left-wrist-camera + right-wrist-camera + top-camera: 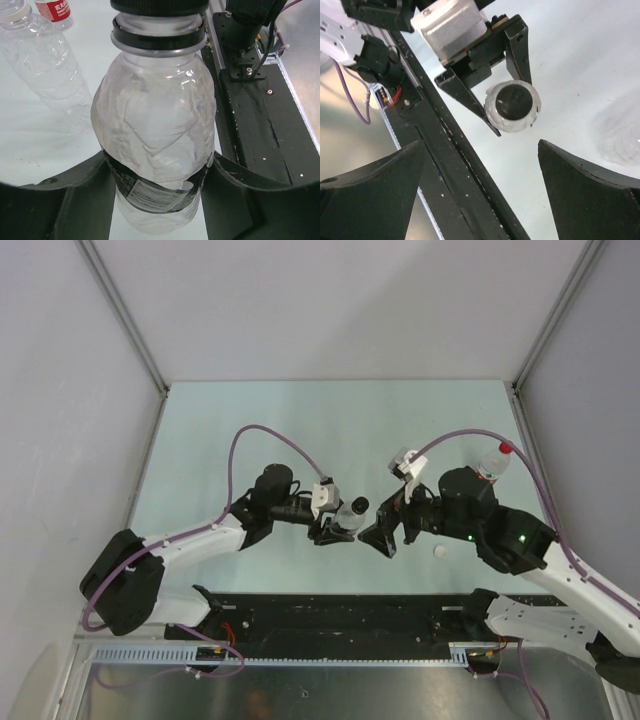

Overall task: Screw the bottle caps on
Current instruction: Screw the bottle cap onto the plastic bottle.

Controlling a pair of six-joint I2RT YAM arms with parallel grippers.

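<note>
Left gripper (338, 524) clamped on the labelled belly of a clear bottle (155, 130), held roughly upright. Walls look thin, crumpled and empty: light and soft, likely to buckle or slip if squeezed harder. Black cap (514, 102) sits on its neck, straight ahead of the right gripper (477, 150), which is spread wide, holds nothing and is clear of the cap. Cap looks stiff; pinch across its rim. White cap (437, 553) lies loose beside the right wrist.

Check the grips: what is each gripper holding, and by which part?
Left gripper clamps the bottle across its labelled lower body. Right gripper is open and holds nothing; it faces the black cap.
</note>
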